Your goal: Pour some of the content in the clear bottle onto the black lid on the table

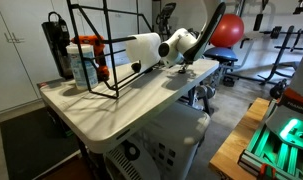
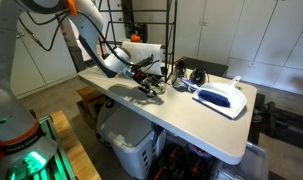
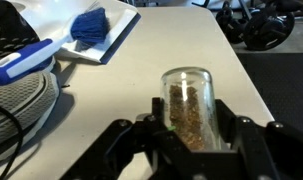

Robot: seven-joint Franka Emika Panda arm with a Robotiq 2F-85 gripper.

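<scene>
In the wrist view my gripper [image 3: 191, 122] is shut on the clear bottle [image 3: 188, 95]. The bottle is small and see-through, with brown grainy content inside. It juts out ahead of the black fingers [image 3: 229, 125], above the white table [image 3: 141, 70]. In both exterior views the arm reaches over the table, with the gripper [image 1: 181, 47] [image 2: 145, 80] low above the tabletop. The bottle is too small to make out there. The black lid is out of view in the wrist view, but in exterior view 1 it lies on the table just below the gripper.
A blue brush on a white dustpan [image 3: 91, 25] and a grey shoe [image 3: 21, 90] lie to the left. A black wire rack [image 1: 101, 50], a white roll [image 1: 143, 48], a white and blue tub, an orange-red power drill and a black canister [image 1: 57, 45] stand behind. The table edge [image 3: 246, 80] is close on the right.
</scene>
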